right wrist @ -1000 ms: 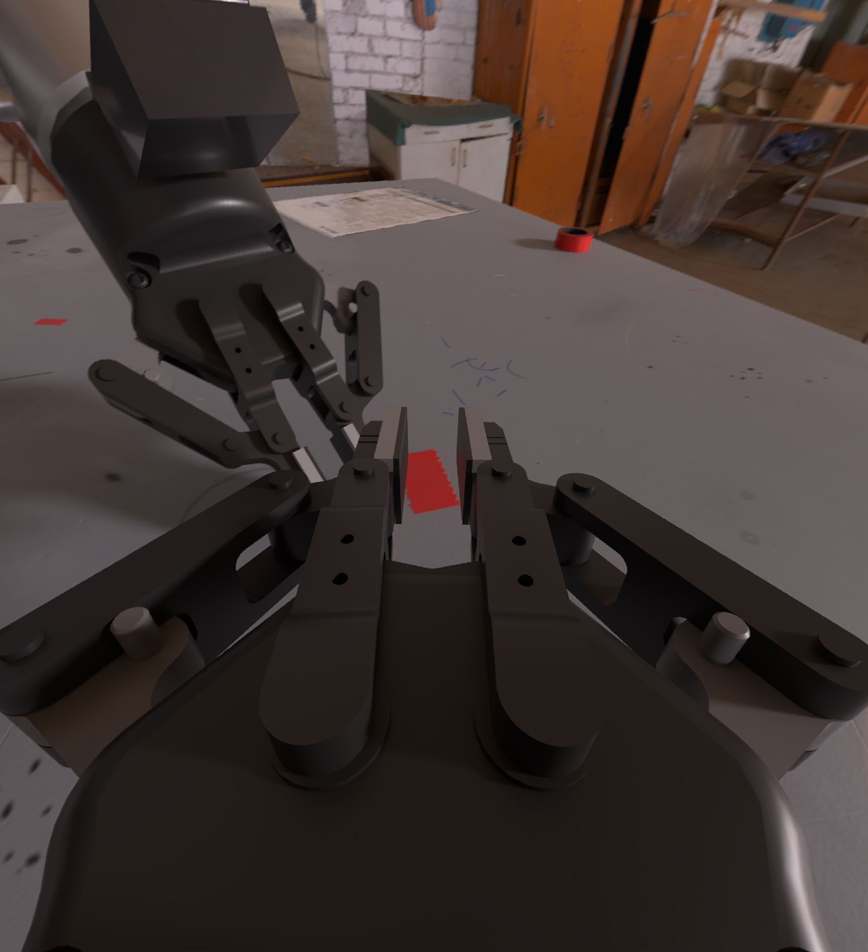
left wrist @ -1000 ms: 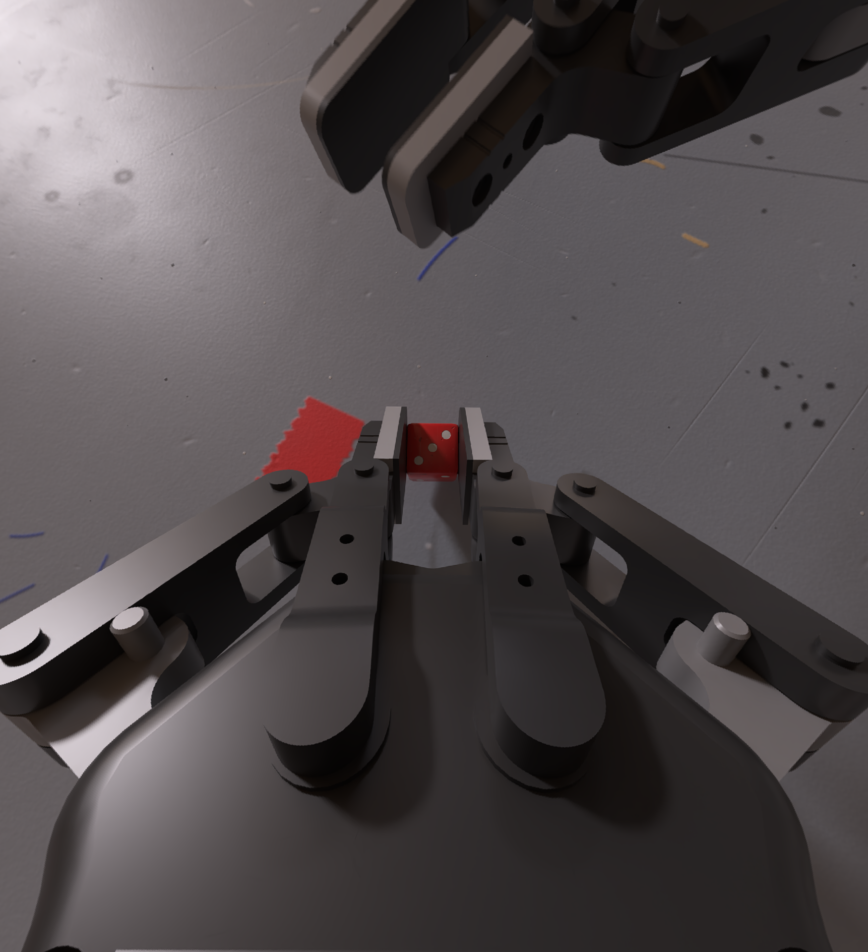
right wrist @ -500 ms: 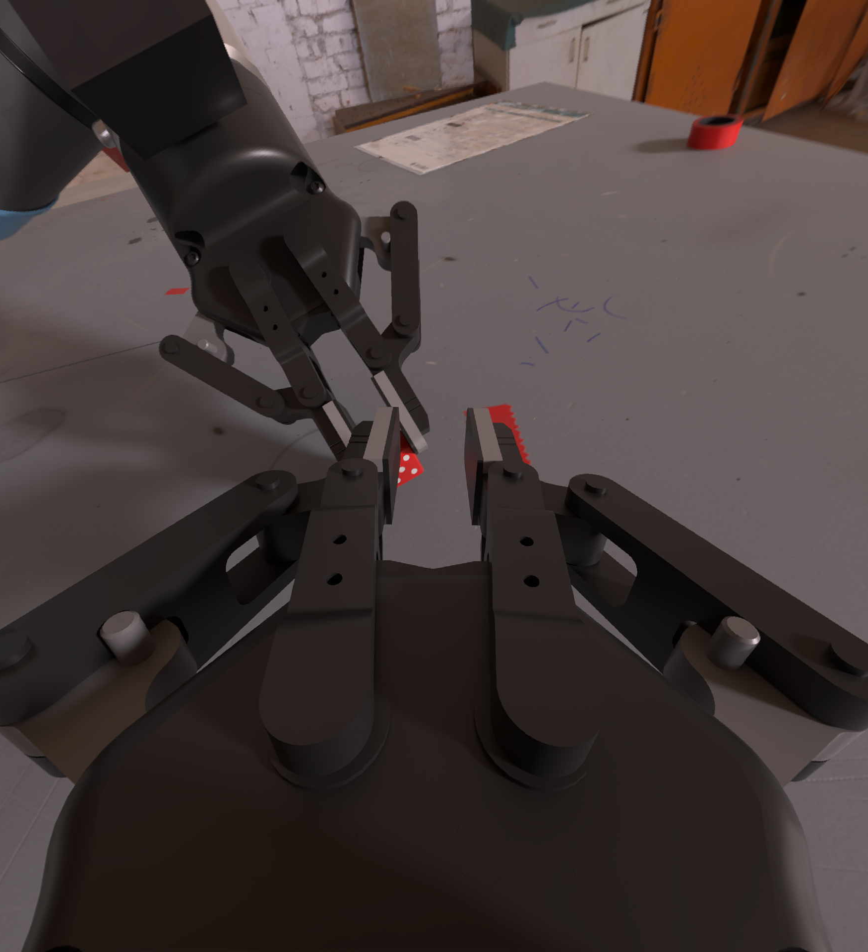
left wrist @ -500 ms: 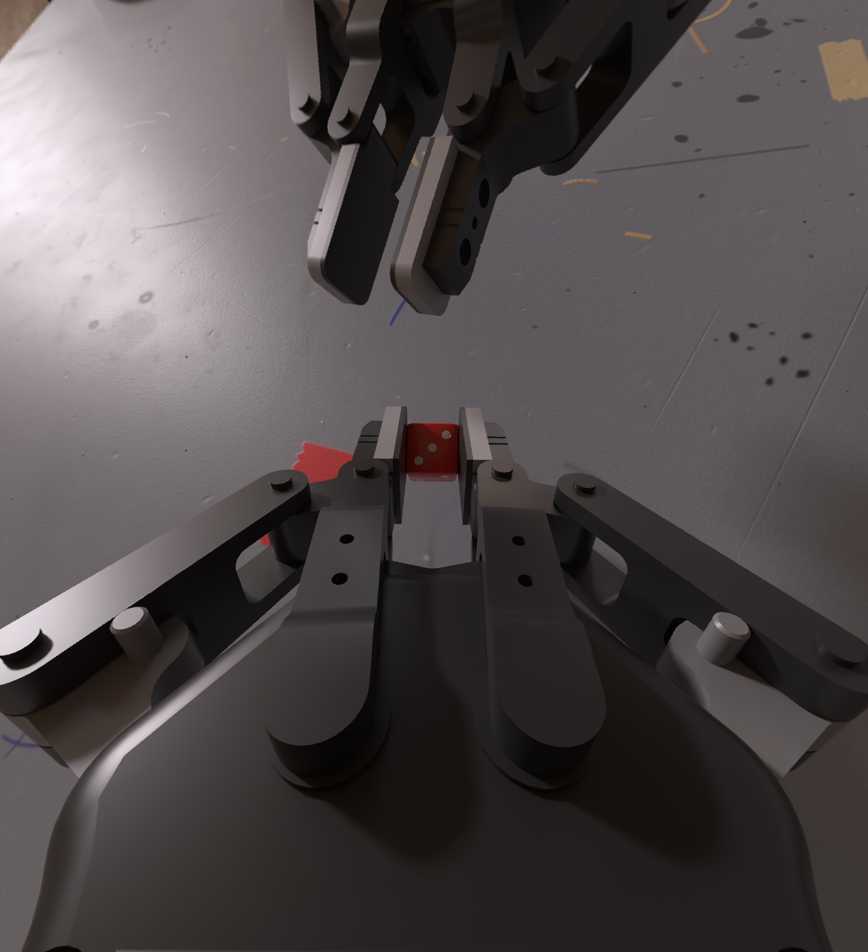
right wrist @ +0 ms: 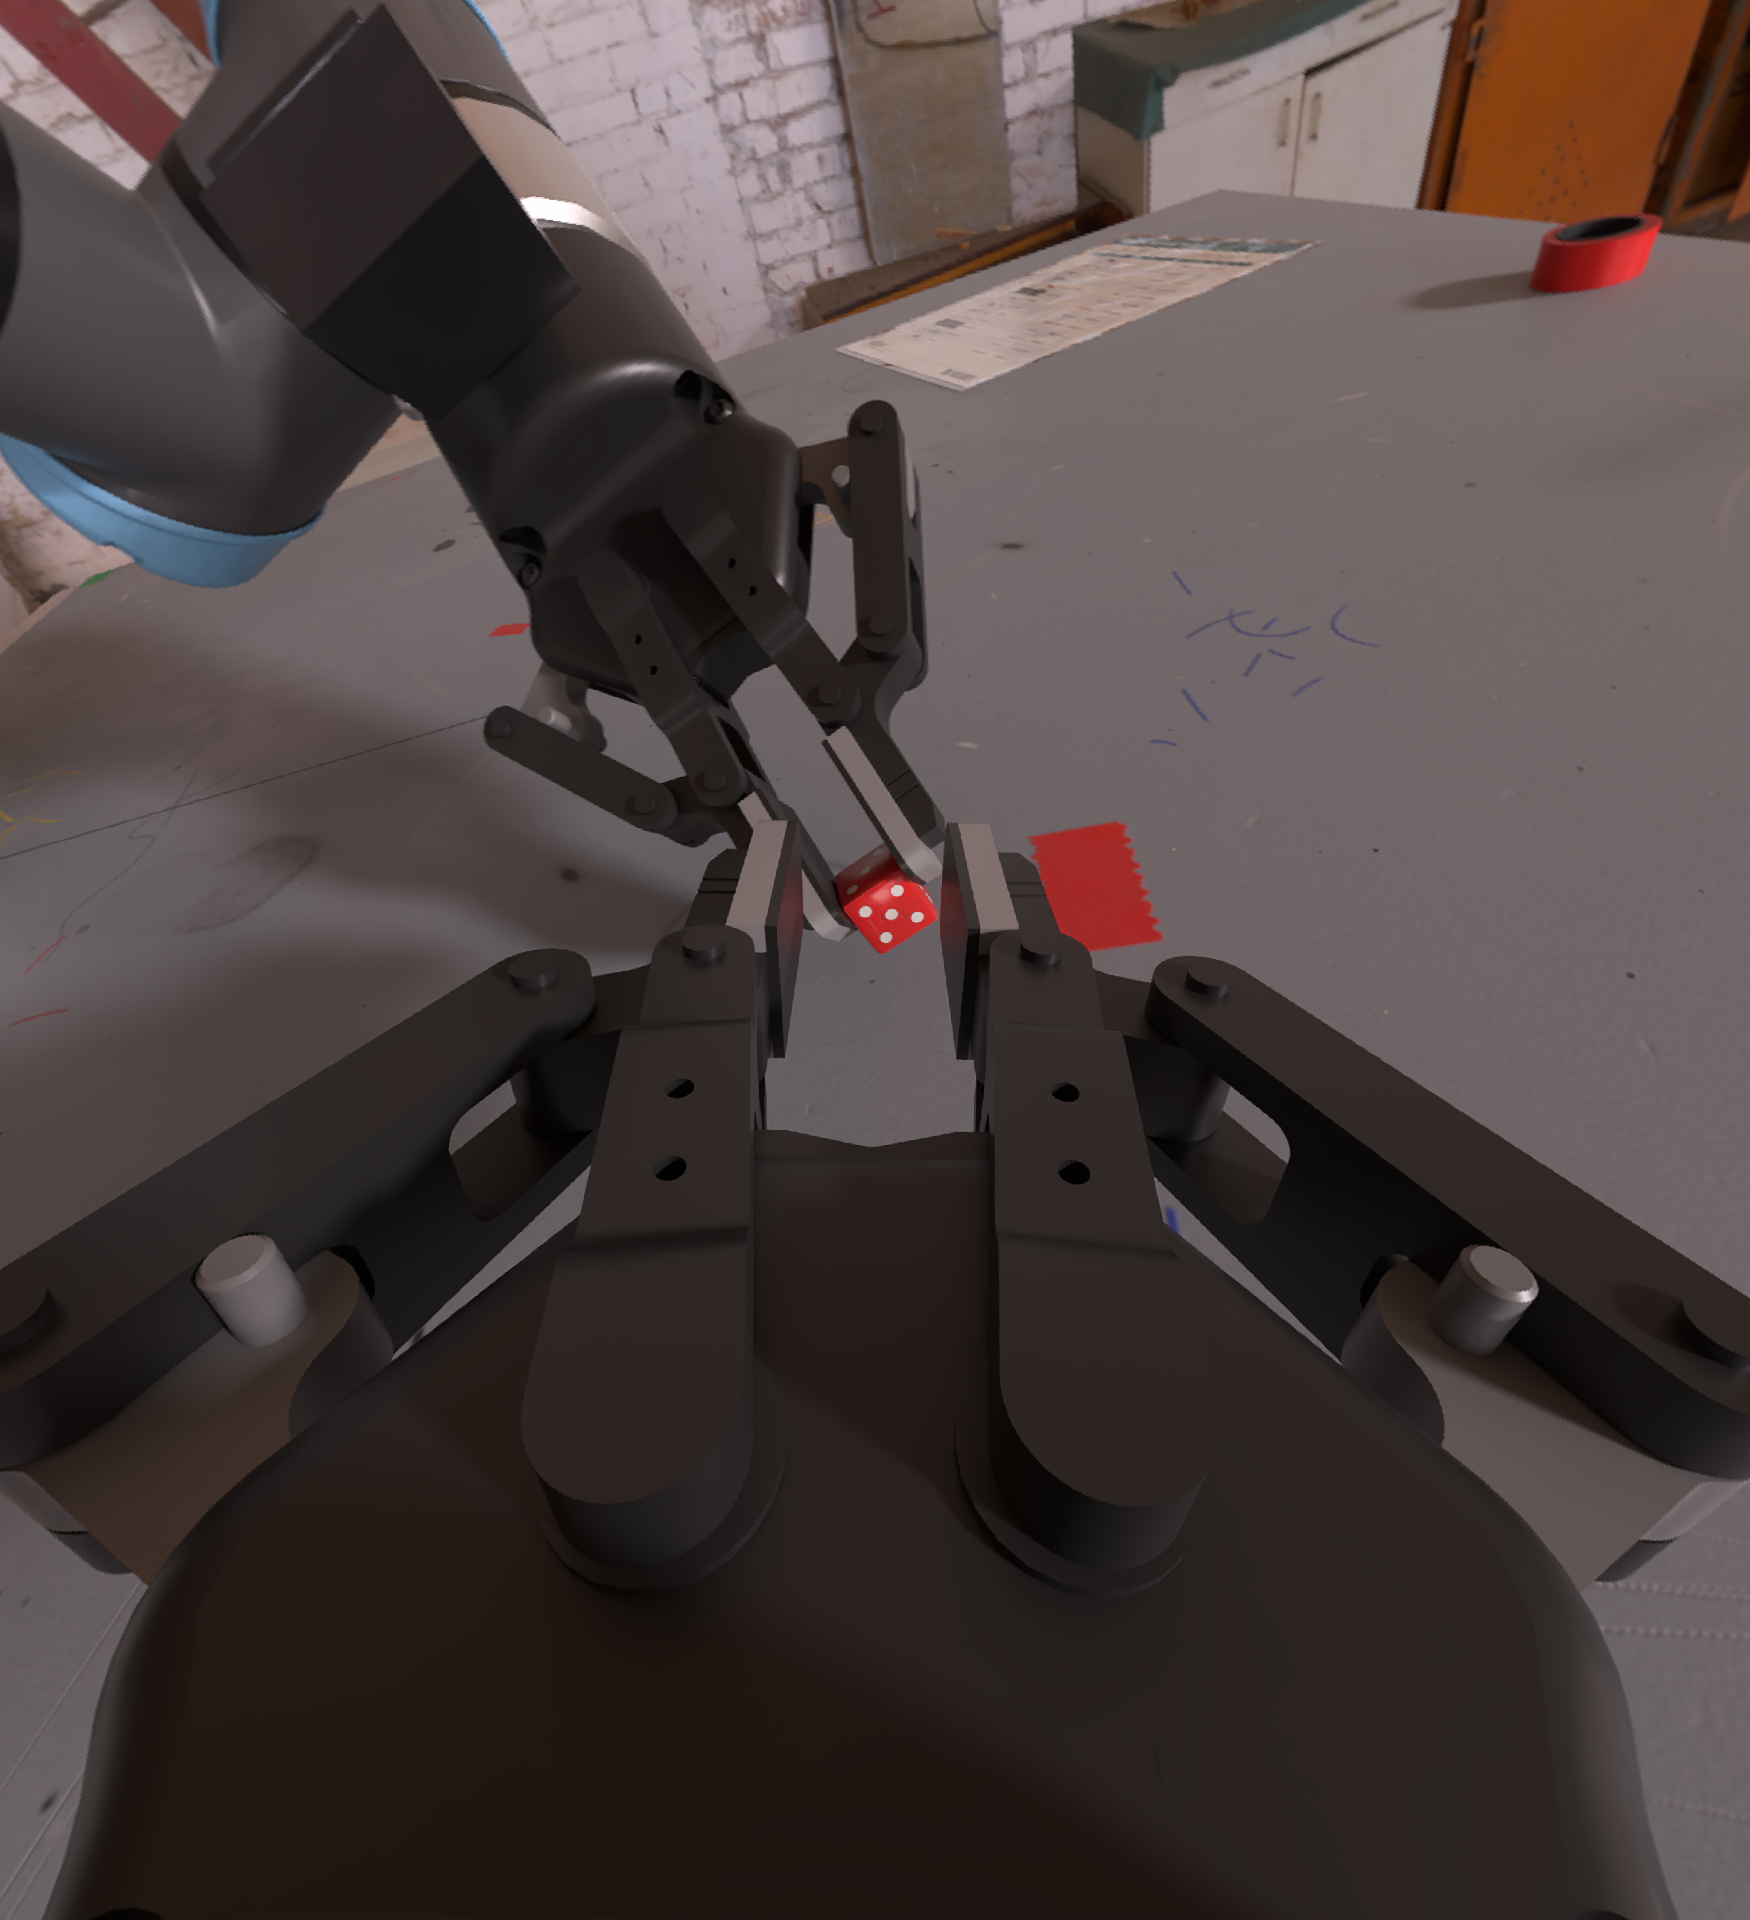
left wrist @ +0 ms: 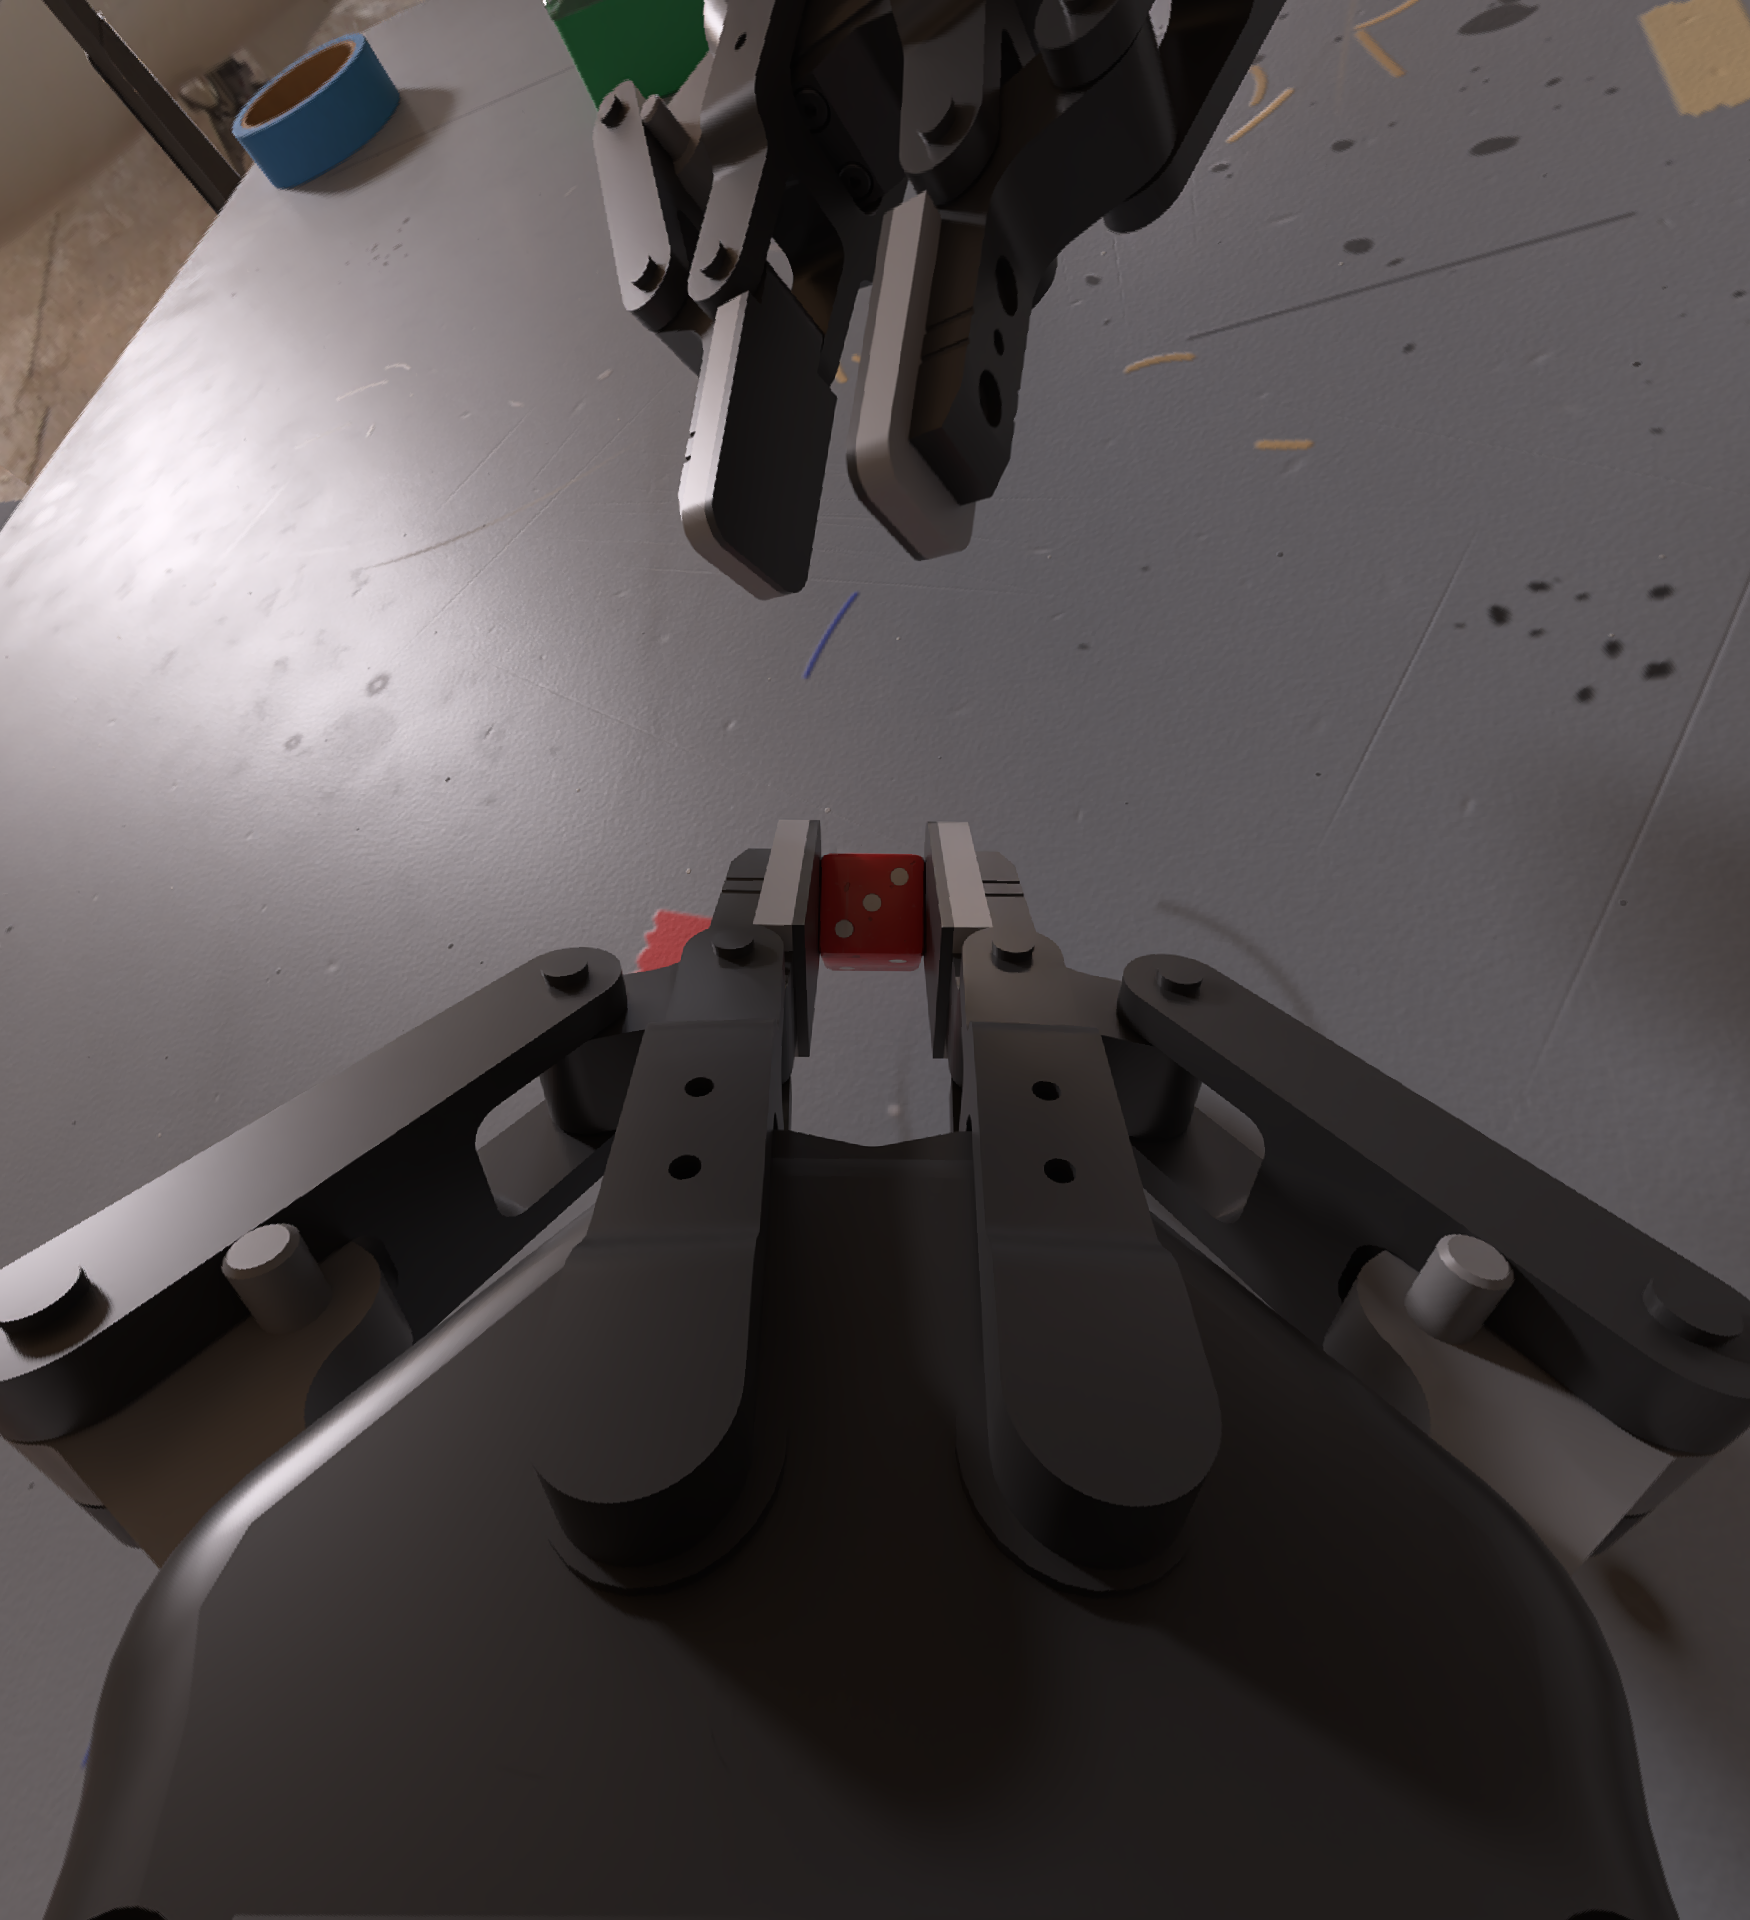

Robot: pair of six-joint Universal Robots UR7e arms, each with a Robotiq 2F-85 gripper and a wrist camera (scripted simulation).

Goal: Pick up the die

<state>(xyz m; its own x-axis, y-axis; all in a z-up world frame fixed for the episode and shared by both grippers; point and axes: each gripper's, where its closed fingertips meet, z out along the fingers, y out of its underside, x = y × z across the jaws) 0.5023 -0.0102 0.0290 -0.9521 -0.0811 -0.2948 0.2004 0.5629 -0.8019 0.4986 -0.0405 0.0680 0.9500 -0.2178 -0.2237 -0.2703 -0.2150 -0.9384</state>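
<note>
left gripper (left wrist: pixel 871 883) fingers pinch the red die (left wrist: pixel 872 911), held up off the grey bench (left wrist: pixel 331 623). right gripper (right wrist: pixel 871 883) fingers sit slightly spread with nothing between them, straight ahead at 12 o'clock, closer than a second ago. red tape patch (right wrist: pixel 1099 886) at 9 o'clock, blue tape roll (left wrist: pixel 318 109) at 11, newly in view.

- Die (left wrist: pixel 871 912) sits between the left claw (left wrist: pixel 871 883) pads, up off the worktop (left wrist: pixel 331 727).
- Right claw (right wrist: pixel 871 883) faces it, just short of the die.
- Tape patch (right wrist: pixel 1099 885) lies on the worktop right of the die in the right wrist view.
- Tape roll (right wrist: pixel 1595 249) and paper sheet (right wrist: pixel 1079 307) lie far behind.
</note>
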